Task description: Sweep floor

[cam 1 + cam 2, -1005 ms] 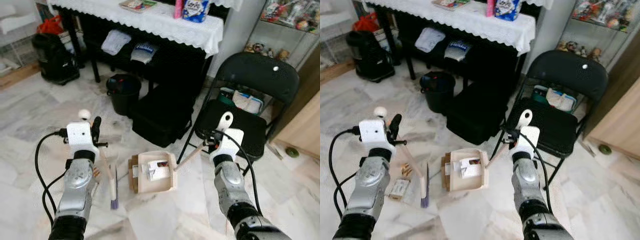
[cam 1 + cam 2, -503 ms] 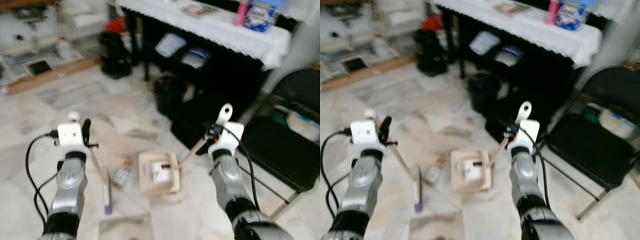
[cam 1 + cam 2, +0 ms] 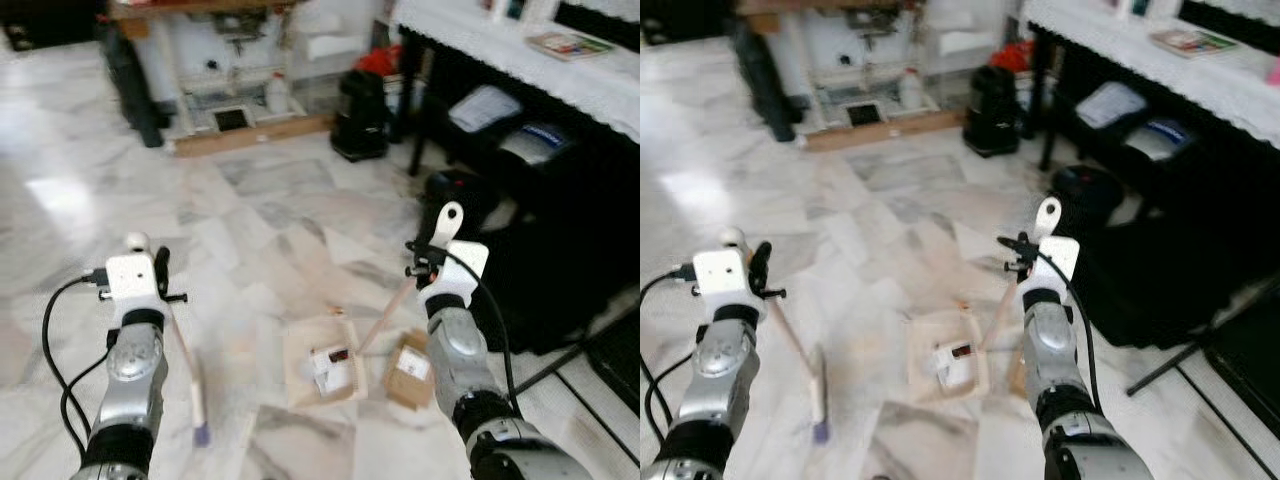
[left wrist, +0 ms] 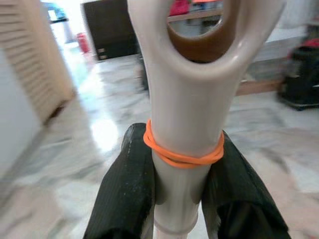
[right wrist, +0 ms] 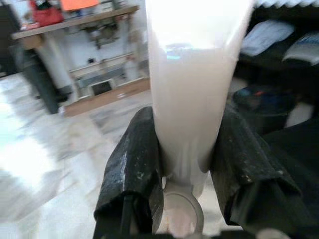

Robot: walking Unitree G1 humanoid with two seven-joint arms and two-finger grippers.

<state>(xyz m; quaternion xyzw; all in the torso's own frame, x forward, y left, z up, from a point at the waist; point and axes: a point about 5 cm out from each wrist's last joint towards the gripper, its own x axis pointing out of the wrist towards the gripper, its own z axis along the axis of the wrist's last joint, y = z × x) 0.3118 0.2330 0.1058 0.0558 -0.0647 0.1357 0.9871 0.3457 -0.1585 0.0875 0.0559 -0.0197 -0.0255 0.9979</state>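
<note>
the left claw (image 4: 182, 199) was clamped on the brush (image 3: 190, 385) at 7 o'clock, the right claw (image 5: 187, 164) on the dustpan (image 3: 325, 365) mid-floor holding litter, a box (image 3: 410, 370) seemingly left unswept.

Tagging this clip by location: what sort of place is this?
Probably a lived-in home room: marble-tiled floor, a table with a white lace cloth over stored bags, and a black bin beside it.
</note>
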